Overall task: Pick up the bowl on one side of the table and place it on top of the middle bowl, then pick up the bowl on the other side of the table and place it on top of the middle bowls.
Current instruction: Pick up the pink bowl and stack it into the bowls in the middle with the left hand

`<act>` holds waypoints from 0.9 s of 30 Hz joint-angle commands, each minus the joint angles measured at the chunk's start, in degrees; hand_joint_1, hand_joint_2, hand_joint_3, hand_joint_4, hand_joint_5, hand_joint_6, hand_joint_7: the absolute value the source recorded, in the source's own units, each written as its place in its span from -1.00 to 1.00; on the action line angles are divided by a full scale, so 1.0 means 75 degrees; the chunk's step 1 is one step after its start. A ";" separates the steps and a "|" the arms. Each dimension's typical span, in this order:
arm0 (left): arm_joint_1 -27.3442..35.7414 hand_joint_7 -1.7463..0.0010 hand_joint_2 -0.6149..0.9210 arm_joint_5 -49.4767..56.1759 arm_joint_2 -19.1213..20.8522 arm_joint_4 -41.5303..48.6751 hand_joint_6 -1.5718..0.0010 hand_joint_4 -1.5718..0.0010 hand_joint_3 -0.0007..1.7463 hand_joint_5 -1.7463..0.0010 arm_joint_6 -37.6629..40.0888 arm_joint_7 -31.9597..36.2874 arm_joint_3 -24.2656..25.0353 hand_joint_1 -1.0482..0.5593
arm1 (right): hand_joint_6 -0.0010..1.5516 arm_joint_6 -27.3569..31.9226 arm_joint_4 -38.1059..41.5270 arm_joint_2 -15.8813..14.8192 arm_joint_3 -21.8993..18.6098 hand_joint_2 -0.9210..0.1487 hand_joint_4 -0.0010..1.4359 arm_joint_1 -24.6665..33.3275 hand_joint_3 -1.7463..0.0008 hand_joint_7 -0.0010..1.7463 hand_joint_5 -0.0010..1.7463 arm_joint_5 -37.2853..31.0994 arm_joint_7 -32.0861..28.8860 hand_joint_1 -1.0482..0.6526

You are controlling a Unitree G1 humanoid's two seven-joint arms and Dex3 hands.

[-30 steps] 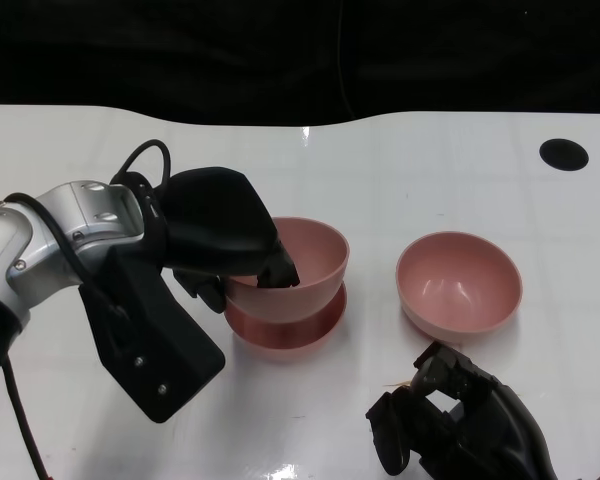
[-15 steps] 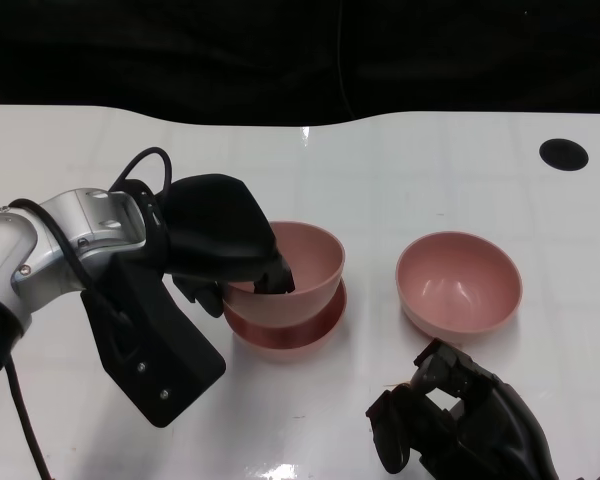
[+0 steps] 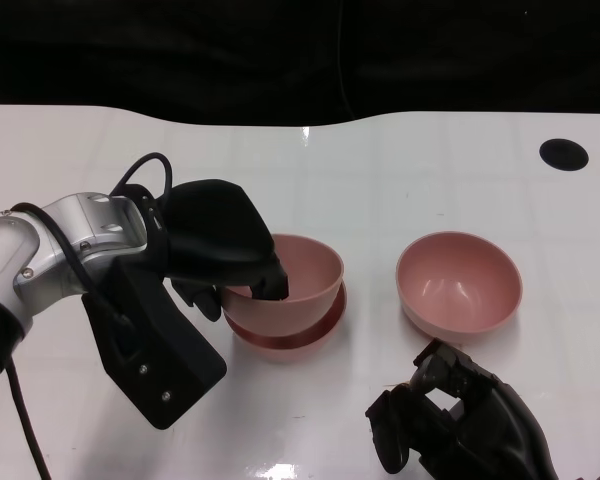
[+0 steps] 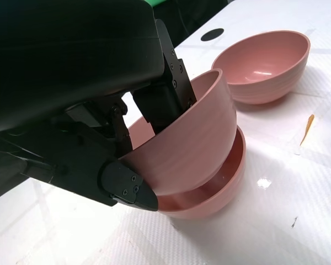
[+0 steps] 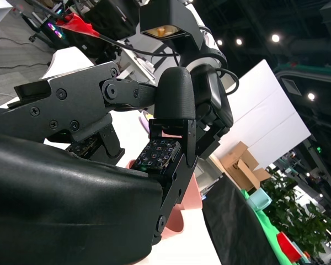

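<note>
Head view: high, looking down on the white table (image 3: 400,170), taking in both hands. Left wrist view: very close and low behind the left hand (image 4: 88,83), facing across the stacked bowls (image 4: 193,160) toward the far bowl (image 4: 265,66); the head view shows these bowls too. Right wrist view: tilted upward past the right hand (image 5: 99,182), toward ceiling lights.

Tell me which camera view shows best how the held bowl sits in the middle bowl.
The left wrist view: the held bowl sits tilted inside the middle bowl, gripped by the left hand. The head view shows it partly hidden; the right wrist view shows only a pink edge.
</note>
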 commanded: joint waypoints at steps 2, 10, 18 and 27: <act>0.0098 0.94 1.00 -0.0018 0.0068 0.0040 -0.47 -0.42 -0.97 0.58 0.0007 0.0041 -0.0025 0.03 | 0.30 -0.0095 0.0000 0.0008 -0.0004 -0.83 0.32 0.0028 0.55 0.29 0.92 0.0031 0.0003 -0.01; 0.0108 1.00 0.98 0.0201 0.0146 0.0062 -0.39 -0.37 -0.99 0.83 -0.0170 0.0510 -0.0054 -0.11 | 0.31 0.0113 -0.0059 -0.0028 0.0012 -0.84 0.34 0.0033 0.54 0.29 0.91 0.0107 -0.0087 0.02; 0.0152 1.00 0.90 0.0507 0.0169 0.0025 -0.33 -0.37 -1.00 0.91 -0.0150 0.0983 -0.0088 -0.18 | 0.30 0.0069 -0.0039 0.0004 0.0014 -0.83 0.32 0.0037 0.53 0.30 0.92 0.0094 -0.0062 0.01; 0.0191 1.00 0.92 0.0703 0.0158 0.0053 -0.35 -0.39 -0.99 0.95 -0.0072 0.1235 -0.0128 -0.19 | 0.28 0.0097 -0.0084 -0.0015 0.0034 -0.84 0.32 0.0064 0.53 0.31 0.92 0.0075 -0.0081 -0.01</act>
